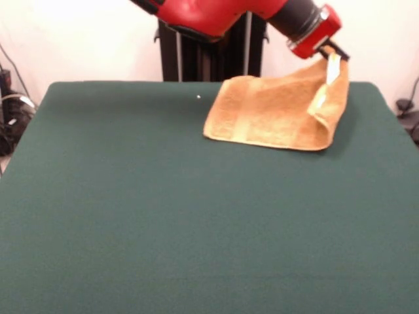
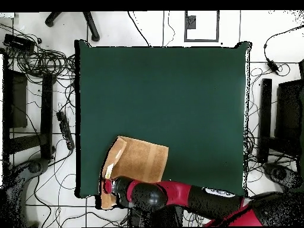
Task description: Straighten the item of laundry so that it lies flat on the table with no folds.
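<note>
The golden-orange towel lies at the far right of the dark green table, close to the pedestal. Its right side is lifted and folded over, with a pale band and the white label hanging near the raised corner. My gripper is shut on that raised corner, just above the table's far right edge. In the overhead view the towel lies near the table's lower left corner, with its left part turned up toward the gripper. The red arm reaches in from the lower right.
The black pedestal column stands behind the table's far edge. A small white speck lies on the cloth left of the towel. Cables and dark equipment lie on the floor around the table's sides.
</note>
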`<action>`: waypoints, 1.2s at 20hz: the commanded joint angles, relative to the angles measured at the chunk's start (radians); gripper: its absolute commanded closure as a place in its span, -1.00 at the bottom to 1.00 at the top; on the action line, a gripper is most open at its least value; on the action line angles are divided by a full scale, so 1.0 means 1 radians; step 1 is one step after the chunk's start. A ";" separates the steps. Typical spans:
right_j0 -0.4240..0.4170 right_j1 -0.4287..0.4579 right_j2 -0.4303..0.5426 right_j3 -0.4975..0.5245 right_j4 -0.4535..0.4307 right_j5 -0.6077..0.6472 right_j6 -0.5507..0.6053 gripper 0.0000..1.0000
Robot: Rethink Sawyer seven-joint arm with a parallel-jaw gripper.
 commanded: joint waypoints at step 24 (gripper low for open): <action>0.123 -0.166 -0.002 -0.023 0.022 -0.011 0.167 -1.00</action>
